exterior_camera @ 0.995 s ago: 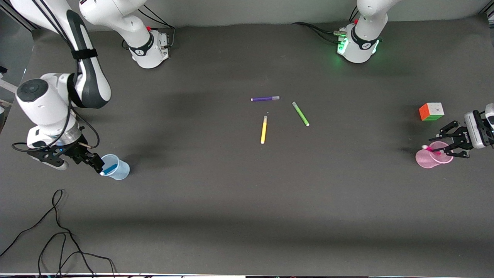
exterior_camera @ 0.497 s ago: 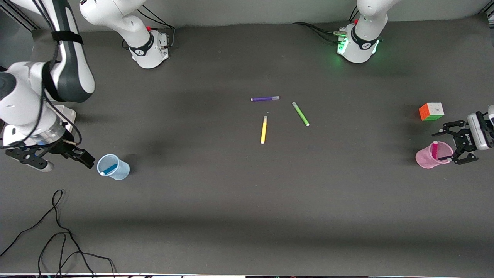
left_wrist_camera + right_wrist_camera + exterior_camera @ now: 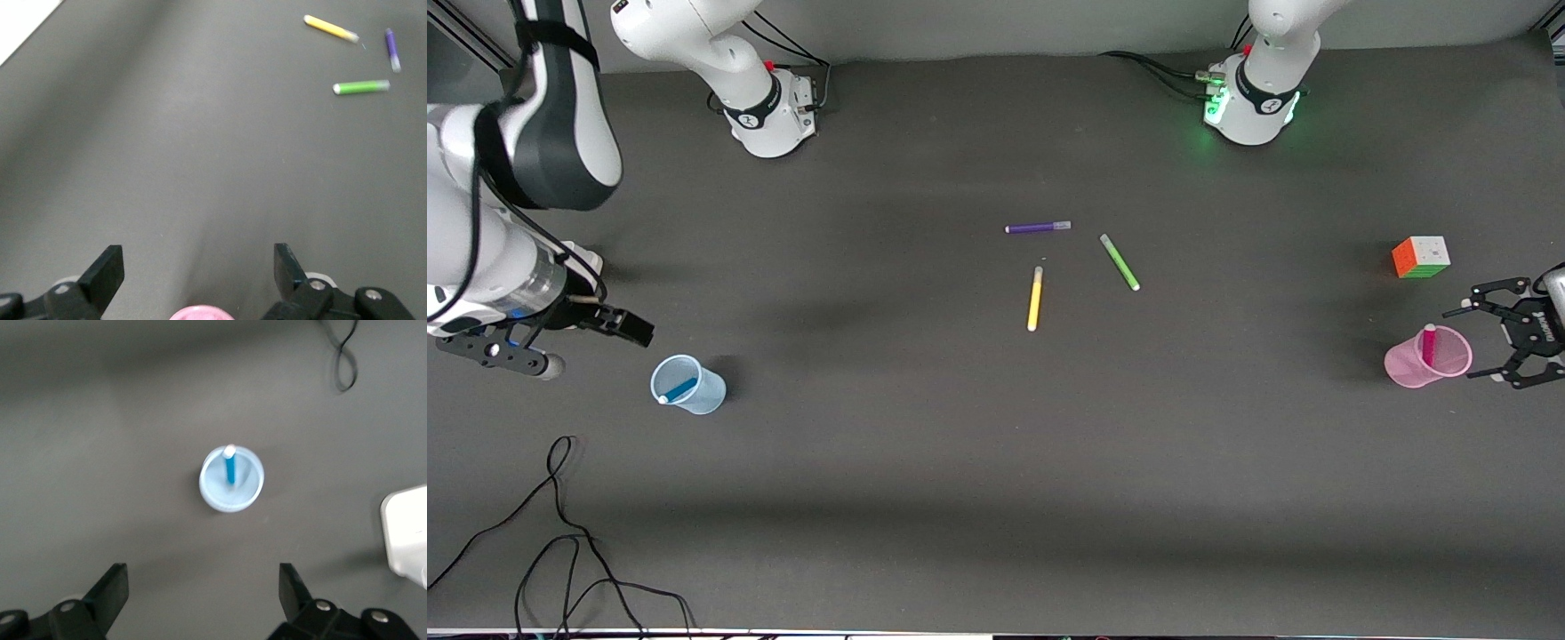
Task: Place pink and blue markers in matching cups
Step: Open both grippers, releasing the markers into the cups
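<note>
The blue marker (image 3: 679, 389) leans inside the light blue cup (image 3: 687, 384), white tip at the rim. Seen from the right wrist, this cup (image 3: 231, 480) and its marker (image 3: 230, 468) lie well ahead of the fingers. My right gripper (image 3: 600, 349) hangs open and empty beside the cup, toward the right arm's end of the table. The pink marker (image 3: 1429, 344) stands in the pale pink cup (image 3: 1427, 357). My left gripper (image 3: 1474, 345) is open and empty just beside it, clear of the rim. The left wrist view shows only the pink cup's rim (image 3: 200, 313) between the jaws.
Purple (image 3: 1038, 228), green (image 3: 1120, 262) and yellow (image 3: 1035, 299) pens lie mid-table. A colour cube (image 3: 1421, 256) sits farther from the front camera than the pink cup. A black cable (image 3: 560, 533) loops on the table nearer the front camera than the blue cup.
The left gripper opened and let go of the pink marker, which dropped upright into the pink cup, then drew back. The right gripper pulled up and away from the blue cup.
</note>
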